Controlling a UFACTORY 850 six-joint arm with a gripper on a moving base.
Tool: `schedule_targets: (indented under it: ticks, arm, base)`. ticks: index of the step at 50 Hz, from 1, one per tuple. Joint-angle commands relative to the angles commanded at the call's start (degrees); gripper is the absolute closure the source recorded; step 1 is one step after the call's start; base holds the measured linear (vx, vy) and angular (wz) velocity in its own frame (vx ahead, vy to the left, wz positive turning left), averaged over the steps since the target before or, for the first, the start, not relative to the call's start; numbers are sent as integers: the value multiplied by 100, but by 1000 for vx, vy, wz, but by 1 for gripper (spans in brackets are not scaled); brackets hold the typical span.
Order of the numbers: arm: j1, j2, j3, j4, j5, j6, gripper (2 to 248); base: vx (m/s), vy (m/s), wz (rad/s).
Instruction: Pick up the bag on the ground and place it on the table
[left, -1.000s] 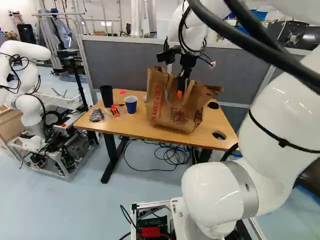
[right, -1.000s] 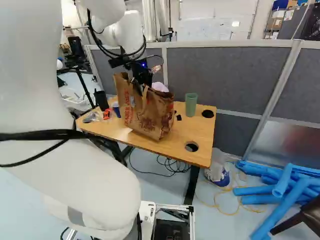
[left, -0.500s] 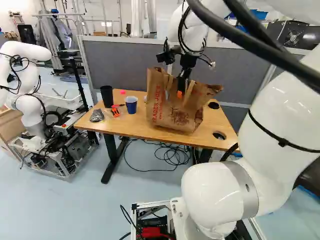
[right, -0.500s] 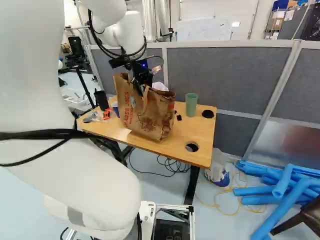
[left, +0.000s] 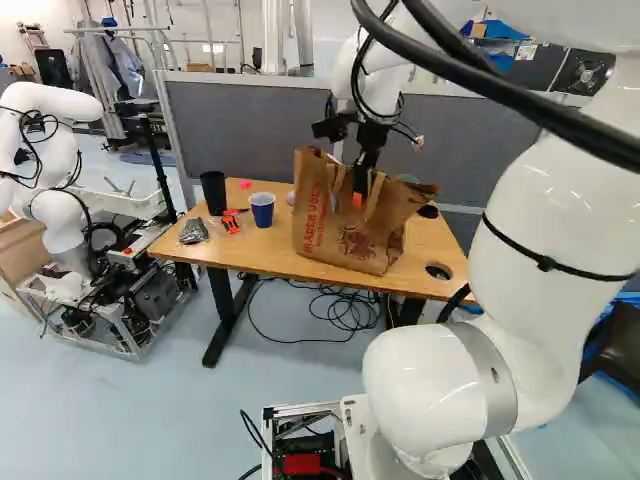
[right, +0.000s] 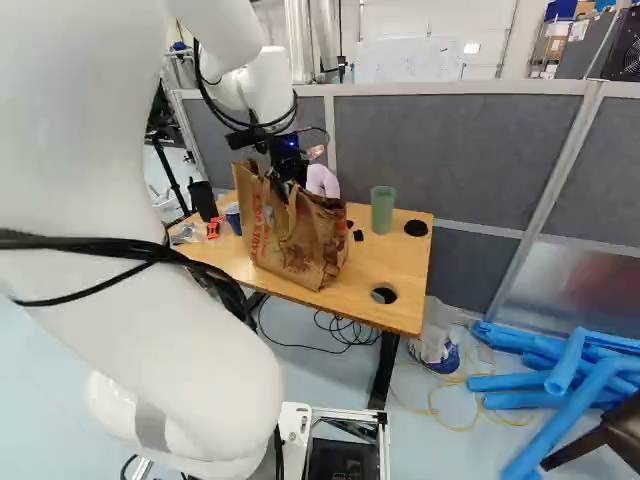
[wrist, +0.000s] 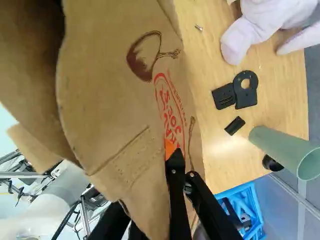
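In the left base view my gripper (left: 358, 196) reaches down into the top of the brown paper bag (left: 322, 218), by its handles. The bag (right: 290, 243) stands upright on the wooden table (right: 395, 272), its top crumpled. From the wrist, the bag (wrist: 112, 85) spreads ahead of the gripper (wrist: 169, 156), which is shut on its paper near a handle patch. One finger with an orange pad shows; paper hides the other.
Nearby on the table are a green cup (right: 383, 208), a blue cup (left: 262, 208), a black cup (left: 213, 192), small black parts (wrist: 245, 90) and a pale lilac cloth thing (wrist: 265, 25). Behind the table runs a grey partition (right: 450, 150). Another robot (left: 60, 190) stands at the left.
My arm has shifted against its base joint, and the gripper has moved slightly downward in the left base view. The bag's crumpled top has shifted slightly with it. The base has not moved.
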Motion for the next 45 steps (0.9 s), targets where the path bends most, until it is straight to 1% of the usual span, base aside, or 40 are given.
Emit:
schedule_targets:
  ticks: [8, 9, 14, 15, 19, 20, 24, 25, 30, 31, 35, 36, 40, 41, 45]
  arm:
    - [0, -22, -1, 0, 0, 0, 232]
    - [0, -22, -1, 0, 0, 0, 211]
    - [0, -23, -1, 0, 0, 0, 211]
    - [0, -23, -1, 0, 0, 0, 177]
    - [0, -23, -1, 0, 0, 0, 177]
    - [0, -23, -1, 0, 0, 0, 142]
    - [0, -23, -1, 0, 0, 0, 142]
    - [0, -23, -1, 0, 0, 0, 106]
    - [0, 23, 1, 0, 0, 0, 106]
    - [0, 37, 2, 0, 0, 0, 68]
    - [0, 104, 5, 0, 0, 0, 68]
    - [0, 122, 6, 0, 0, 0, 31]
    - [0, 195, 9, 0, 0, 0, 31]
    - [0, 214, 9, 0, 0, 0, 3]
    - [0, 289, 10, 0, 0, 0, 3]
  base:
    - [0, 0, 0]
    - [0, 0, 0]
    - [0, 0, 0]
    - [0, 0, 0]
    - [0, 0, 0]
    - [0, 0, 0]
    - [0, 0, 0]
    - [0, 0, 0]
    - [0, 0, 0]
    - [0, 0, 0]
    - [0, 0, 0]
    - [0, 0, 0]
    - [0, 0, 0]
    - [0, 0, 0]
    - [0, 0, 0]
